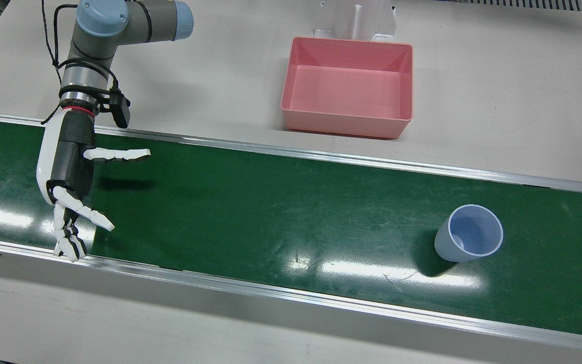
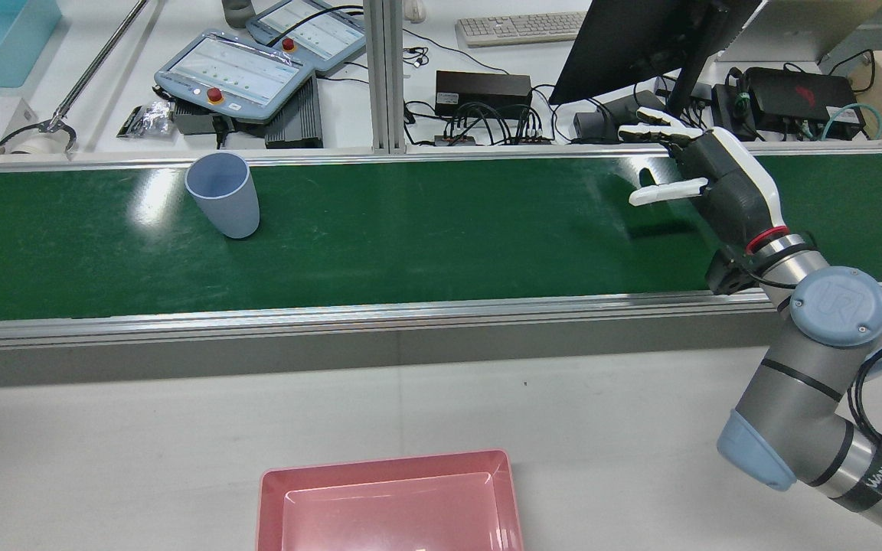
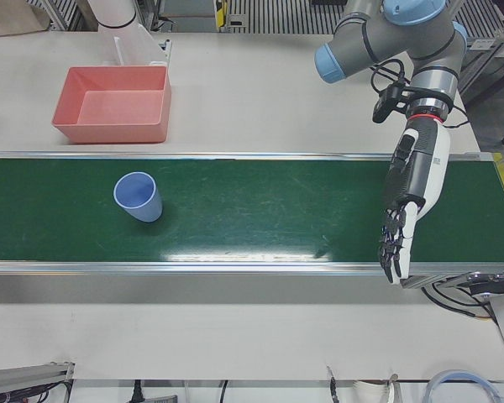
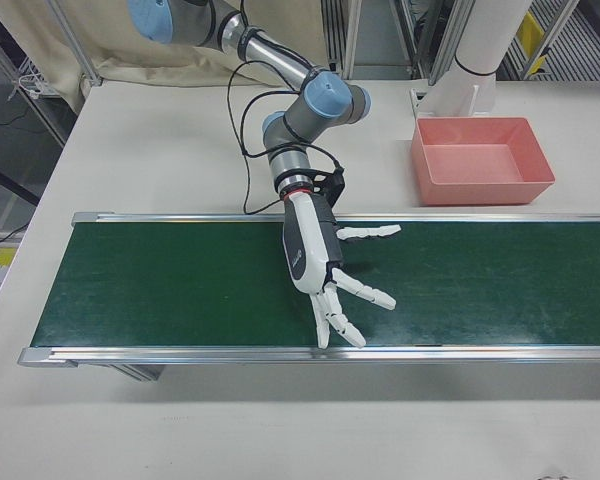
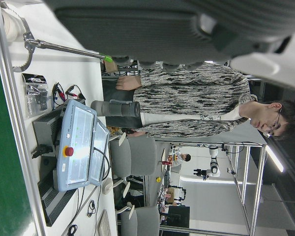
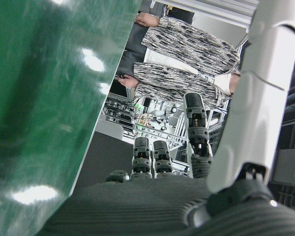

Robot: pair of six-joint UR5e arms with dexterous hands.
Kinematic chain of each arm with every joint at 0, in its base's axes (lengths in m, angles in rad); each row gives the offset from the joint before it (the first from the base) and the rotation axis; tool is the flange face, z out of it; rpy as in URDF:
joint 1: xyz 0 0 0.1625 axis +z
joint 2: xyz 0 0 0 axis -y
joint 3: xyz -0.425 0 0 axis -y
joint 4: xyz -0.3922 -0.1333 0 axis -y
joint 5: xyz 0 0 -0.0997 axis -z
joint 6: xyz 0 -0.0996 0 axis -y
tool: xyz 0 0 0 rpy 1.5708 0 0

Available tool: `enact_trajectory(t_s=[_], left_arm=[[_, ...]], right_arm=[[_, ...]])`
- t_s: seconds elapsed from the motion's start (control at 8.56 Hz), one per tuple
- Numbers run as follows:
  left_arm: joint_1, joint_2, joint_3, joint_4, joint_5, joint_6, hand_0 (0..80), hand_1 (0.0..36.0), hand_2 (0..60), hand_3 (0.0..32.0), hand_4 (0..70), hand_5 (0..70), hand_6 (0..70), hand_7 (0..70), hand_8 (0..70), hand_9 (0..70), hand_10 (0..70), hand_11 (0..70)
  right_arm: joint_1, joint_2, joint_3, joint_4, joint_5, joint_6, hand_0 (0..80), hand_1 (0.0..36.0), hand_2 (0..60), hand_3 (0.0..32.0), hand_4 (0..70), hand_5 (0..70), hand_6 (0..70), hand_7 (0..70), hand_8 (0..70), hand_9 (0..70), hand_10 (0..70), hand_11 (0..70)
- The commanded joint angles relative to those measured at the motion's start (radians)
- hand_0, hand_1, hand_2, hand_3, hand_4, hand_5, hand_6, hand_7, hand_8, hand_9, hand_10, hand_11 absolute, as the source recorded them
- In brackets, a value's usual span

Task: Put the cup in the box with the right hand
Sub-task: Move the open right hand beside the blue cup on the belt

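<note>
In the front view, the right hand (image 1: 68, 177) hung over the green conveyor belt (image 1: 271, 212) at 9 o'clock in the frame. It was spread wide and held nothing, with the thumb (image 1: 119, 154) stretched toward 3 o'clock and the other fingers (image 1: 71, 237) reaching toward 6 o'clock, out to the belt's near rail. The pink box (image 1: 341, 124) sat empty on the pale table just beyond the belt's far rail, near 12 o'clock. The pale blue cup (image 1: 468, 235) stood upright on the belt at about 5 o'clock from the box, well apart from the right hand, its mouth open upward. Farther right, seen only in the left-front view, the left hand (image 3: 407, 193) was stretched over the belt, fingers straight toward 6 o'clock, holding nothing, well away from the cup at its 9 o'clock.
</note>
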Motion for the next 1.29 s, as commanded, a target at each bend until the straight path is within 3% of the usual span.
enact_trajectory(t_s=[0.0, 0.12, 0.23, 0.35, 0.7, 1.05, 1.17], left_arm=[[0.0, 0.0, -0.002, 0.0, 0.0, 0.001, 0.0, 0.0, 0.0, 0.0, 0.0, 0.0, 0.0, 0.0, 0.0, 0.0, 0.0, 0.0], [0.0, 0.0, -0.002, 0.0, 0.0, 0.001, 0.0, 0.0, 0.0, 0.0, 0.0, 0.0, 0.0, 0.0, 0.0, 0.0, 0.0, 0.0], [0.0, 0.0, -0.002, 0.0, 0.0, 0.001, 0.0, 0.0, 0.0, 0.0, 0.0, 0.0, 0.0, 0.0, 0.0, 0.0, 0.0, 0.0], [0.0, 0.0, -0.002, 0.0, 0.0, 0.001, 0.0, 0.0, 0.0, 0.0, 0.0, 0.0, 0.0, 0.0, 0.0, 0.0, 0.0, 0.0], [0.0, 0.0, -0.002, 0.0, 0.0, 0.001, 0.0, 0.0, 0.0, 0.0, 0.0, 0.0, 0.0, 0.0, 0.0, 0.0, 0.0, 0.0], [0.0, 0.0, -0.002, 0.002, 0.0, 0.001, 0.0, 0.0, 0.0, 0.0, 0.0, 0.0, 0.0, 0.0, 0.0, 0.0, 0.0, 0.0], [0.0, 0.0, -0.002, 0.0, 0.0, 0.001, 0.0, 0.0, 0.0, 0.0, 0.0, 0.0, 0.0, 0.0, 0.0, 0.0, 0.0, 0.0]], right_arm=[[0.002, -0.03, 0.003, 0.003, -0.006, 0.007, 55.0, 13.1, 3.0, 0.0, 19.8, 5.7, 5.6, 20.0, 9.0, 17.0, 0.7, 2.7], [0.001, -0.037, 0.003, 0.003, -0.006, 0.01, 56.0, 11.5, 0.0, 0.0, 20.9, 5.8, 5.5, 19.3, 8.9, 16.8, 0.9, 3.1], [0.001, -0.038, 0.003, 0.003, -0.006, 0.01, 54.8, 14.5, 4.4, 0.0, 16.1, 6.0, 5.4, 18.7, 8.8, 16.6, 0.9, 3.1], [0.001, -0.041, 0.001, 0.003, -0.006, 0.007, 56.4, 11.8, 0.0, 0.0, 19.1, 6.1, 5.4, 18.6, 8.9, 16.6, 1.1, 3.4], [0.008, -0.043, -0.006, 0.004, -0.004, 0.007, 55.2, 14.0, 3.2, 0.0, 17.4, 6.1, 5.5, 18.9, 9.0, 16.9, 1.5, 4.0], [0.01, -0.041, -0.013, 0.005, -0.004, 0.007, 55.9, 11.9, 0.0, 0.0, 20.3, 6.1, 5.6, 19.0, 9.0, 16.9, 2.3, 5.0], [0.01, -0.041, -0.013, 0.003, -0.006, 0.005, 55.0, 12.9, 1.8, 0.0, 19.0, 6.1, 5.6, 19.1, 9.1, 17.0, 2.4, 5.2]])
